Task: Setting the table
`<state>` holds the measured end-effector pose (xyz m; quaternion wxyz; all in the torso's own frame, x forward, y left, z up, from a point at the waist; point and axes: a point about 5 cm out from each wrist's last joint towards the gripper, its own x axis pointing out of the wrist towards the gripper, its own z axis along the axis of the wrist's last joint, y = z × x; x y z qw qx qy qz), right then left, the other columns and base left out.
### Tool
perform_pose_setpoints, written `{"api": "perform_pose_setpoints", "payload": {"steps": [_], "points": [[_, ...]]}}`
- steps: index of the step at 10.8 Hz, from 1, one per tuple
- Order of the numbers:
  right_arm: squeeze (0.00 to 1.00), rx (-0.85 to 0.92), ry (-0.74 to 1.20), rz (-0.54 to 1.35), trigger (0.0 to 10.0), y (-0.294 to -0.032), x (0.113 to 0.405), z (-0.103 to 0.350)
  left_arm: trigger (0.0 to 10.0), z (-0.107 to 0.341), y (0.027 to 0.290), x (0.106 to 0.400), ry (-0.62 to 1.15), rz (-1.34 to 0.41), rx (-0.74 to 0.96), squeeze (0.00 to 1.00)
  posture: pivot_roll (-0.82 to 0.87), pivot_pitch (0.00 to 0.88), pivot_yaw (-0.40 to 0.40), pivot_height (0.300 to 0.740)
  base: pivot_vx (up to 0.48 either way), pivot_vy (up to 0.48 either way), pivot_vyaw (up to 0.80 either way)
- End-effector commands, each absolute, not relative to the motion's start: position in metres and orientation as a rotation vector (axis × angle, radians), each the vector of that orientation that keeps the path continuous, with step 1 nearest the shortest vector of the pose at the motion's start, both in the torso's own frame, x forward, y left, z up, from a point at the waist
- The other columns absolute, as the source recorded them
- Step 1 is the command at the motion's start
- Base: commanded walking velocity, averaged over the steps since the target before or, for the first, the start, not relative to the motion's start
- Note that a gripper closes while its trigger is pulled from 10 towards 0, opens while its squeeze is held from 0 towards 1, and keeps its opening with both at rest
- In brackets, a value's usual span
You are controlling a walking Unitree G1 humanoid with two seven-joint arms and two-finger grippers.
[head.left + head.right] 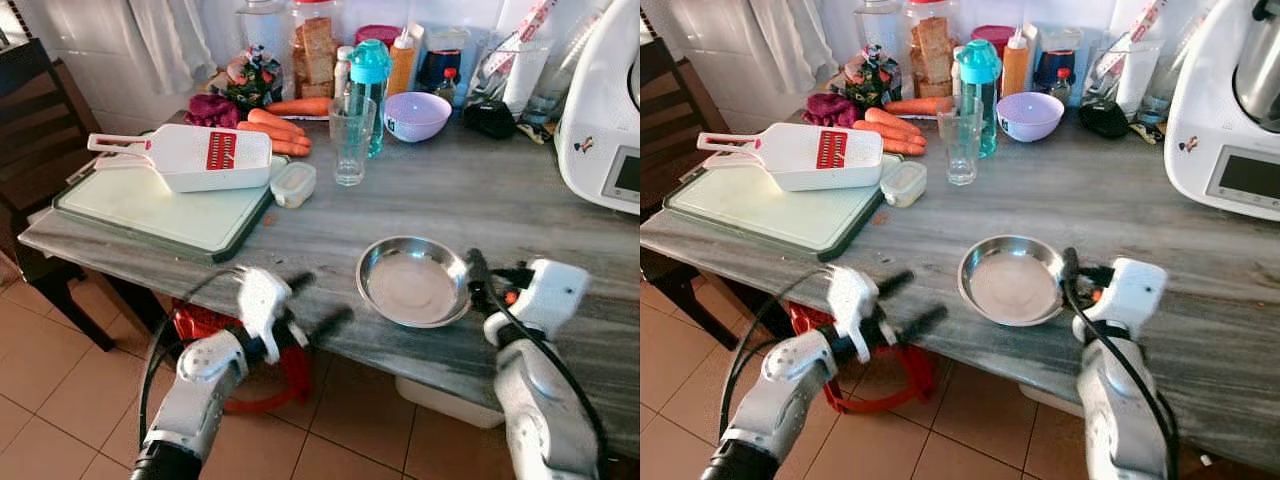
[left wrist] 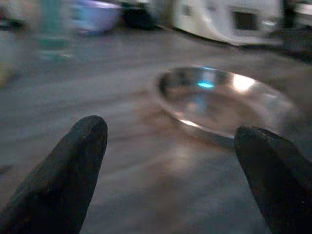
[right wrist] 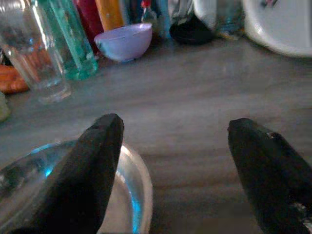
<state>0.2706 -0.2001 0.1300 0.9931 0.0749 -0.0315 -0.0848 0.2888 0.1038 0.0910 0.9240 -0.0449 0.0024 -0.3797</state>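
A round steel plate lies empty near the front edge of the grey table. My left gripper is open just off the table's front edge, left of the plate, and its fingers point towards the plate. Open as well, my right gripper sits at the plate's right rim, and one finger overlaps that rim in the right wrist view. Behind the plate stand a clear glass and a teal bottle.
A cutting board with a white slicer lies at the left, with a small plastic box and carrots beside it. A purple bowl stands at the back and a white appliance at the right. A dark chair is left of the table, and something red sits beneath it.
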Motion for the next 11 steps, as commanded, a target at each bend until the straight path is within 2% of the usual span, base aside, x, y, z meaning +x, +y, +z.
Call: {"api": "perform_pose_setpoints", "payload": {"steps": [1,4,6,7,11], "points": [[1.0,0.139,-0.098,-0.164,10.0,-0.198,0.266,0.14,10.0,0.091,0.115,0.295,0.0,-0.659,-0.082,0.0,-0.04,0.041,0.059,0.74,0.0,0.0,0.0],[1.0,0.098,-0.101,-0.144,10.0,-0.194,0.252,0.144,10.0,0.09,0.13,0.297,-0.025,-0.396,-0.065,0.0,-0.05,0.041,0.055,0.74,0.0,0.0,0.0],[1.0,0.084,-0.087,-0.155,10.0,-0.197,0.247,0.141,10.0,0.083,0.131,0.287,-0.017,-0.352,-0.039,0.0,-0.04,0.045,0.056,0.74,0.0,0.0,0.0],[0.0,0.08,-0.079,-0.14,10.0,-0.193,0.247,0.139,10.0,0.082,0.135,0.285,-0.023,-0.323,-0.004,0.0,-0.04,0.045,0.062,0.74,0.0,0.0,0.0],[0.0,0.087,-0.056,-0.124,10.0,-0.187,0.248,0.136,10.0,0.08,0.131,0.284,-0.009,-0.336,0.036,0.0,-0.04,0.053,0.062,0.74,0.0,0.0,-0.1]]}}
